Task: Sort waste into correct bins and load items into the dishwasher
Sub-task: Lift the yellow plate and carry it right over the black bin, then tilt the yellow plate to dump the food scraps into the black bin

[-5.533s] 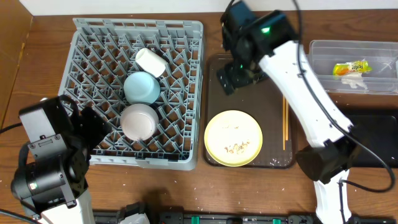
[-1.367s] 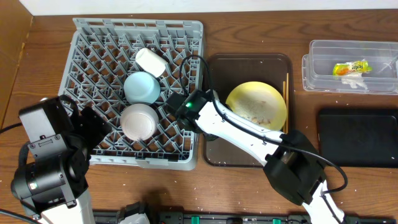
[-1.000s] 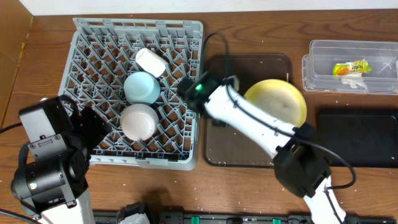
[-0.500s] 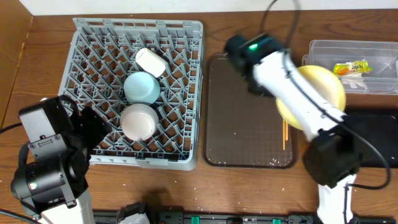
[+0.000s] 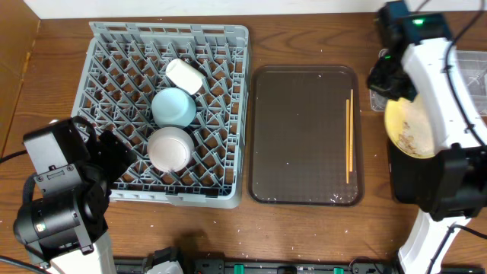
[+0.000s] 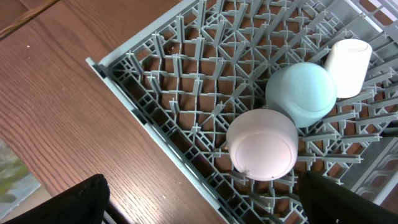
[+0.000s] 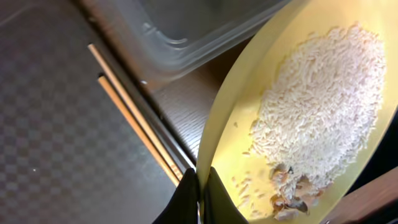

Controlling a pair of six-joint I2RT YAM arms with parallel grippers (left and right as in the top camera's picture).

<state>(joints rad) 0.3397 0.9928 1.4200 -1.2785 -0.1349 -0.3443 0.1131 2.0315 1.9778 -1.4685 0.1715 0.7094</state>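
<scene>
Dish rack (image 6: 163, 93): grey peg lattice, fills the upper right of the frame, with one corner at upper left and its rim running diagonally across the wooden table (image 6: 56, 112). Three items sit in the rack in a line. White bowl (image 6: 262, 144) is mouth-down and nearest. Light blue bowl (image 6: 301, 92) is mouth-down, close against it. Cup (image 6: 348, 59) lies tilted just beyond the blue bowl. Left gripper (image 6: 202, 193): dark fingers (image 6: 81, 202) at the bottom corners, spread wide, gripping nothing.
</scene>
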